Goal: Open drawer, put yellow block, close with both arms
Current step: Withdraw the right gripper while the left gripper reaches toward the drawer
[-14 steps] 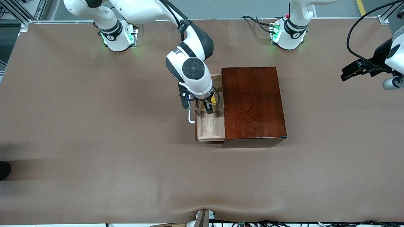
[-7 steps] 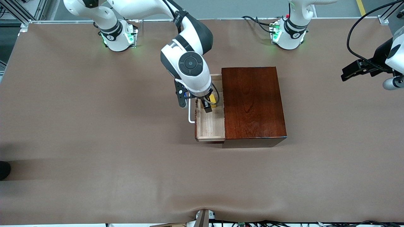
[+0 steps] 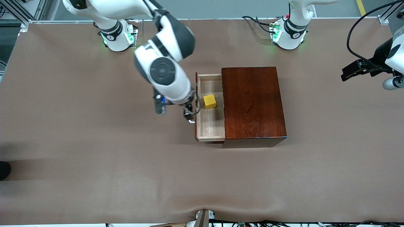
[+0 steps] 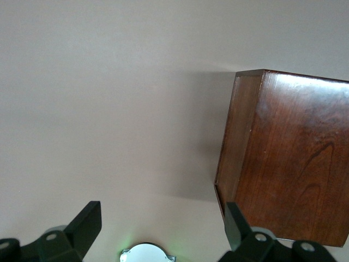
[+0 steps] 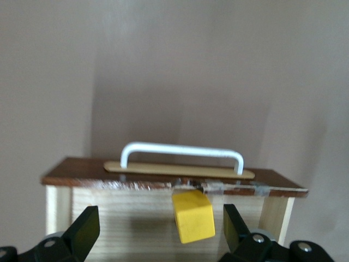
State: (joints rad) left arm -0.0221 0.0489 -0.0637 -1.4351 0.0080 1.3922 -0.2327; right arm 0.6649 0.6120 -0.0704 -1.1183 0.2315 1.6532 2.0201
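The drawer [image 3: 210,107] stands pulled out of the dark reddish-brown box [image 3: 252,104] near the middle of the front frame, toward the right arm's end of the worktop [image 3: 94,151]; the yellow block [image 3: 209,101] sits inside it on the pale wooden floor, free of any grip, about midway along the tray and apart from its walls; the right pincer [image 3: 188,114] hangs just over the drawer's front edge, above the white handle [image 5: 182,154], its fingers spread wide and holding nothing; in the right wrist picture the block [image 5: 192,216] shows low in the frame between the two black fingertips [image 5: 82,232], with the handle above it; the left pincer [image 4: 158,234] waits at the upper right edge of the front frame, well apart from the box, fingers parted and empty; its wrist camera looks down on the box's glossy top [image 4: 294,164] and bare worktop.
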